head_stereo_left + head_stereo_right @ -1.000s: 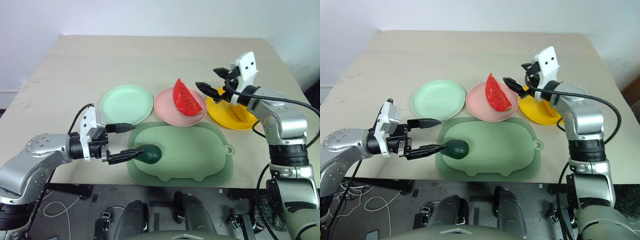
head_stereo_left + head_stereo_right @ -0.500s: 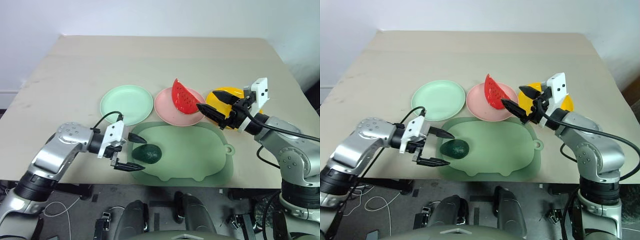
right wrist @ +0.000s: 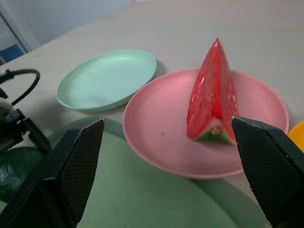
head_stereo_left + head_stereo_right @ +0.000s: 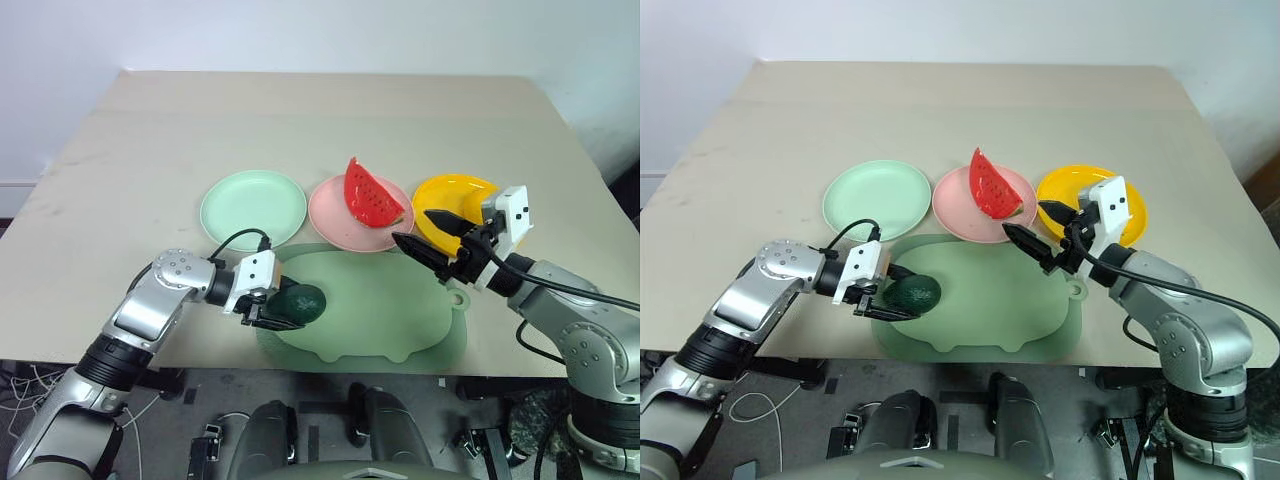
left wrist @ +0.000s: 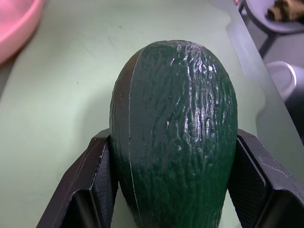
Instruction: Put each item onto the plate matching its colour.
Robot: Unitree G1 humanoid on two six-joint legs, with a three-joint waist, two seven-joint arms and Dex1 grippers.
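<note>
The left end effector [image 4: 883,297], open around the avocado [image 4: 912,293] a moment ago, now clamps it between both fingers [image 5: 95,183] on the pale-green tray [image 4: 980,320]. That suggests the grasp is made and the lift toward the mint green plate [image 4: 876,199] comes next. The right end effector [image 4: 1035,238] has drawn back from the yellow plate [image 4: 1080,190] and hangs wide and empty over the tray's far edge.

Counted left to right on the desk [image 4: 940,110]: three plates, mint green, pink [image 4: 965,215] and yellow; one tray. Three toy foods are visible: the avocado still on the tray, the watermelon slice [image 4: 992,187] already on the pink plate, and a yellow one on the yellow plate.
</note>
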